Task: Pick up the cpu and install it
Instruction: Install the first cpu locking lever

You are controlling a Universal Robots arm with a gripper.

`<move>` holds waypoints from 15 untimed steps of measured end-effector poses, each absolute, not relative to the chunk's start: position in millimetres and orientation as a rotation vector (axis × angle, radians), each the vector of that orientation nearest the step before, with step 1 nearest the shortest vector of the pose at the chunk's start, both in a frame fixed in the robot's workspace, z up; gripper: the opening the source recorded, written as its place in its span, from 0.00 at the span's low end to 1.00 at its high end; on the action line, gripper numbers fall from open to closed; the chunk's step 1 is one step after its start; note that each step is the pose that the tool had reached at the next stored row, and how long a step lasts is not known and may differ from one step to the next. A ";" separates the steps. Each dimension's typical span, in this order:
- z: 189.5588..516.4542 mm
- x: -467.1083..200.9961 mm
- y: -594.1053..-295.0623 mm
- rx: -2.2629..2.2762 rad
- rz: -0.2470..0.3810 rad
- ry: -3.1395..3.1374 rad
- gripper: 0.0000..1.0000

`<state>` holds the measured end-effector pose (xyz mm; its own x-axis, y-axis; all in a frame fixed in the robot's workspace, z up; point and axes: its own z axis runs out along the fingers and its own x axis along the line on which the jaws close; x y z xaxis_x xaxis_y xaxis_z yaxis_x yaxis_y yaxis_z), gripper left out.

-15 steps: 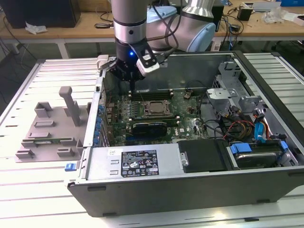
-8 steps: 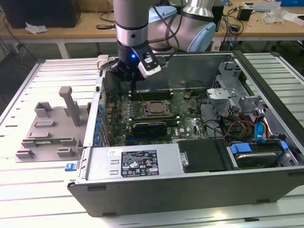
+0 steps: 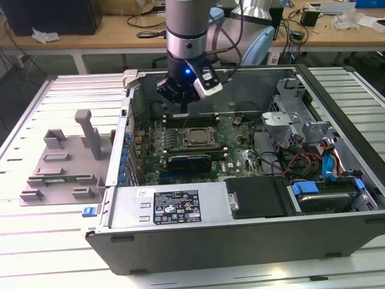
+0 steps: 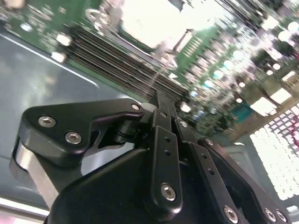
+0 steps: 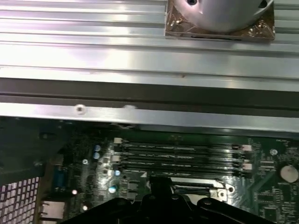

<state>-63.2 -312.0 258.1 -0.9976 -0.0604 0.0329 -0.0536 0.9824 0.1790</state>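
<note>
exterior view shows the arm reaching down into the open computer case point(image 3: 180, 247), which lies on its side on a slatted metal table point(image 3: 36, 259). the gripper point(image 3: 182, 107) hangs over the memory slots point(image 3: 192, 118) at the far edge of the motherboard point(image 3: 240, 158). the cpu point(image 3: 198, 137) appears as a greyish square inside the metal-framed socket point(image 3: 182, 137), below the gripper in this picture and a little toward the exterior view's right, clearly apart from it. a black expansion card point(image 3: 189, 161) lies on the near side of the socket, and a grey fixture point(image 3: 60, 159) stands on the table outside the case, at the exterior view's left.

in the second wrist view the gripper point(image 4: 160, 100) is clenched: its black links meet in one narrow tip, and no part can be made out between the pads. beyond the tip run the memory slots point(image 4: 117, 56), and past them the cpu point(image 4: 140, 18) shows as a bright, washed-out square.

the first wrist view looks the other way, across the memory slots point(image 5: 177, 156) to the case's rim point(image 5: 149, 119) and the table point(image 5: 93, 51) behind it. the gripper point(image 5: 161, 186) is a single dark column just before the socket's frame point(image 5: 205, 190).
</note>
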 end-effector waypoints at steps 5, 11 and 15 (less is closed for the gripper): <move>257.9 -50.6 -312.1 0.089 -0.278 -3.090 0.11; 253.2 -50.6 -312.2 0.099 -0.280 -3.148 0.11; 251.2 -50.6 -312.2 0.107 -0.282 -3.189 0.11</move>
<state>-50.6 -312.2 251.2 -0.9959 -0.0608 -0.0673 -0.0716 0.9823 0.1729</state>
